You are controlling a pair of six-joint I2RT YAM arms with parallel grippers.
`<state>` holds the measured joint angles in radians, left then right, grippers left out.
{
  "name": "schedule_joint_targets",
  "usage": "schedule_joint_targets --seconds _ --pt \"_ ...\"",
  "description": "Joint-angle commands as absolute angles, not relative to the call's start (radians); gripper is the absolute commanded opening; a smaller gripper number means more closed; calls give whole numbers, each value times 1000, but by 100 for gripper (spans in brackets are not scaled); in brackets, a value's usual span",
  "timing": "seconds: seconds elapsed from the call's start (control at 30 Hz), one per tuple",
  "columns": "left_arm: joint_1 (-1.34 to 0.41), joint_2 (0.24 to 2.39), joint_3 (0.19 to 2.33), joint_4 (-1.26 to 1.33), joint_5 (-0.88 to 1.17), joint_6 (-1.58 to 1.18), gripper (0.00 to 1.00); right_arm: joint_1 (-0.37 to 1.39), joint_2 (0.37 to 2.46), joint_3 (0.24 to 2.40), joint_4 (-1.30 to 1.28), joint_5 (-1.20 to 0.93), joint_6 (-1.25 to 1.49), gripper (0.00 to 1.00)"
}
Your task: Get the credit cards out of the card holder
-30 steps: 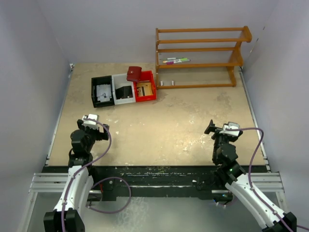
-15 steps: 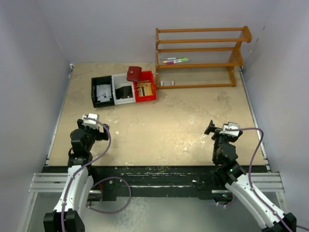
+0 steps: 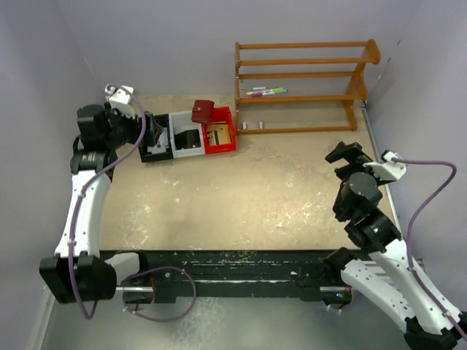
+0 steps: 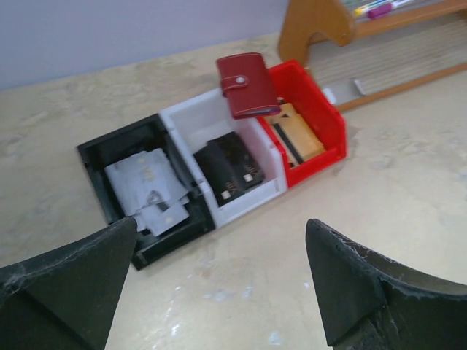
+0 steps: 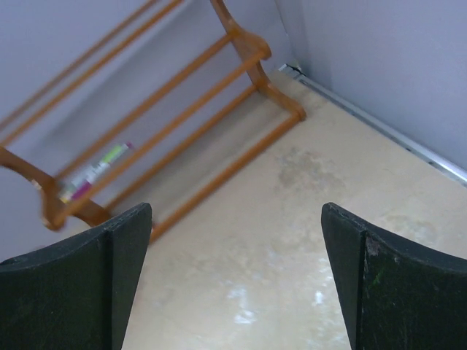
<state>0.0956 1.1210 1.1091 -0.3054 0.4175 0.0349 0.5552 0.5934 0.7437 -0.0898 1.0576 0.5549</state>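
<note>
left gripper (image 4: pixel 221 227): jaws spread wide, nothing between them; it hangs above the table (image 3: pixel 255 189), just short of the row of bins.
right gripper (image 5: pixel 235 211): jaws wide apart, grasping nothing, above bare table.
card holder (image 4: pixel 246 85): maroon, folded shut with its strap snapped down. it lies ahead of the left gripper and a little to its right, at the far end of the bins, resting across the rims of the white bin (image 4: pixel 182 120) and the red bin (image 4: pixel 321 109). it is well apart from the right gripper, off to that gripper's left.
another object (image 4: pixel 299 138): tan with a dark stripe, lying flat in the red bin, ahead-right of the left gripper and partly under the holder's near edge.
black bin (image 4: pixel 95 157): ahead-left of the left gripper, holding pale grey flat pieces (image 4: pixel 146 182).
black box (image 4: pixel 228 169): in the white bin, straight ahead of the left gripper.
wooden rack (image 5: pixel 182 131): ahead of the right gripper against the back wall, with markers (image 5: pixel 95 173) on a shelf; blurred in the wrist view.
</note>
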Motion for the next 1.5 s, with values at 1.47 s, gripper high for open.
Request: schedule_joint_targets --seconds 1.47 --pt "-49 2284 1985 -264 588 -282 65 545 1514 1080 240 226 359 100"
